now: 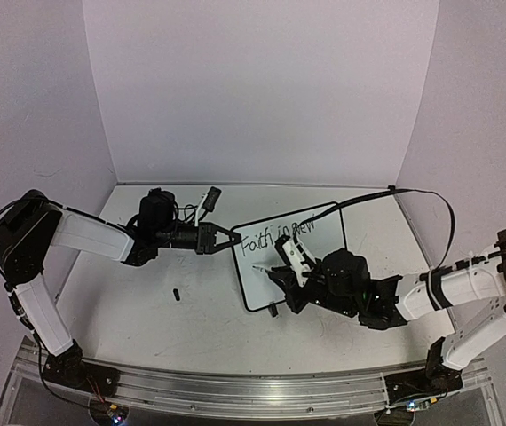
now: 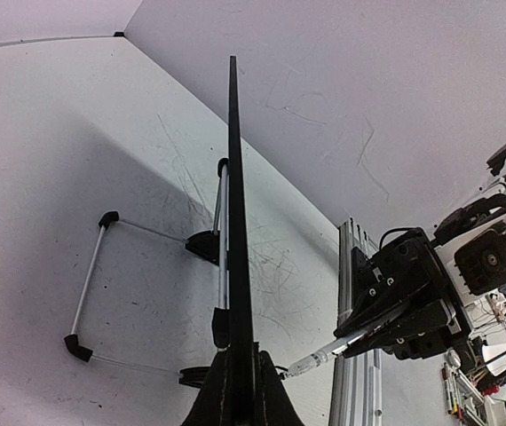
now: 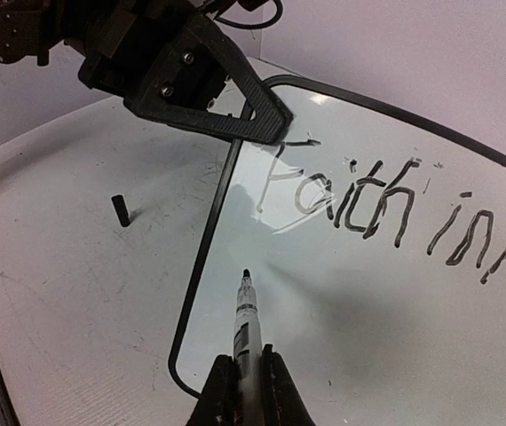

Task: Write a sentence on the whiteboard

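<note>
The whiteboard [image 1: 253,291] stands tilted at the table's middle, and the left wrist view shows it edge-on [image 2: 234,222]. The sentence [image 3: 359,200] reads "Faith in new" along its top line, also visible from above [image 1: 275,235]. My left gripper [image 1: 226,240] is shut on the board's left edge, fingers either side of the frame [image 2: 240,382]. My right gripper [image 3: 249,382] is shut on a white marker [image 3: 246,315], whose black tip points at blank board below the "F". Whether the tip touches the board I cannot tell.
A small black marker cap [image 3: 121,210] lies on the table left of the board [image 1: 176,294]. The board's wire stand [image 2: 89,302] spreads behind it. An aluminium rail [image 1: 235,390] runs along the near edge.
</note>
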`<control>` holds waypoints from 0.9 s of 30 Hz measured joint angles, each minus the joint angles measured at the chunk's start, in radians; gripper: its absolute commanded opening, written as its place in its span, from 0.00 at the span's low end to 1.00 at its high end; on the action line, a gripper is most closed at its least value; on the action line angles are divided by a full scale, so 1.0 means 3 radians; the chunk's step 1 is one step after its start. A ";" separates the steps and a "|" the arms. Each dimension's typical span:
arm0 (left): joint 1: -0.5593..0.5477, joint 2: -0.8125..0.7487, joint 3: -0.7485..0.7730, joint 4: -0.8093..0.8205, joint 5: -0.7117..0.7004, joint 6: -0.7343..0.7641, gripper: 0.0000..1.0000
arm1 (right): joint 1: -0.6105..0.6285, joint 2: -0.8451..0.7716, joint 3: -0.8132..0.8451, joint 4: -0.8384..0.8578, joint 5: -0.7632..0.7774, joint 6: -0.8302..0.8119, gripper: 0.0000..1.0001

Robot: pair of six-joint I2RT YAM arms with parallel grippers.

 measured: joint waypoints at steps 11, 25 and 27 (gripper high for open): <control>-0.0004 0.0000 0.0001 0.0000 -0.0001 0.0000 0.00 | 0.0000 0.0172 0.0112 0.0037 0.0080 0.0012 0.00; -0.0008 0.0000 0.0001 -0.0003 -0.0003 0.0000 0.00 | 0.0000 0.0290 0.0173 0.0035 0.0153 0.0100 0.00; -0.0008 0.0000 0.0001 -0.0003 -0.0003 0.0000 0.00 | 0.0000 0.0303 0.0190 0.0036 0.0151 0.0106 0.00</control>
